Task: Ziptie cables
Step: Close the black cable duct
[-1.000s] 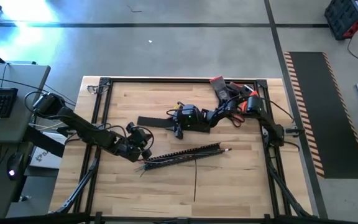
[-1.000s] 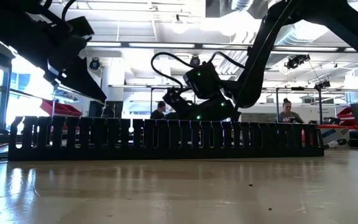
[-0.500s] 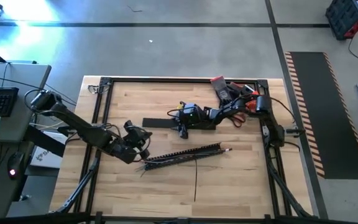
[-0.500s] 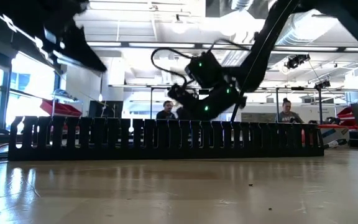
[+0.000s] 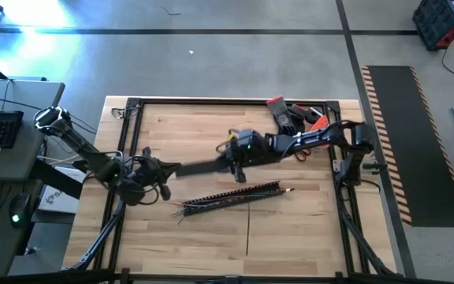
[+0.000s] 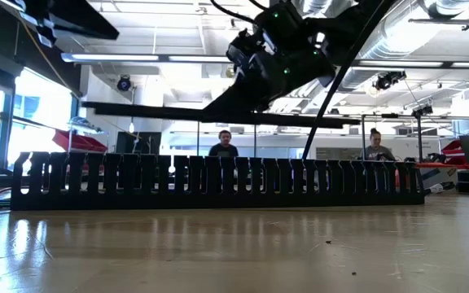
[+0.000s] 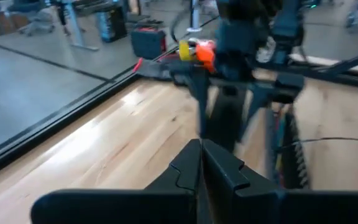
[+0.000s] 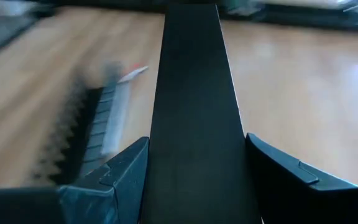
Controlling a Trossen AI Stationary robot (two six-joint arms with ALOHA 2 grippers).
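Pale wood planks form the table [image 5: 306, 213], lightly glossy and smooth. Cables [image 5: 247, 225], thin and limp, lie in and beside the comb-toothed slotted duct [image 5: 231, 194]; they look light and floppy, best pinched as a bunch near mid-length. Above the duct, the right gripper [image 5: 239, 162] clamps a flat, stiff black strip [image 5: 199, 166]. Left of the duct, the left gripper [image 5: 164, 168] is pinched closed, empty.

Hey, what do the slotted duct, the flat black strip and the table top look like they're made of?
Slotted duct: probably moulded black plastic, matte, judging by its even comb teeth.
Flat black strip: likely rigid plastic with a smooth satin face; it stays straight lifted off the table in the right gripper.
Table top: pale wood planks, lightly sheened, with visible grain and seams.
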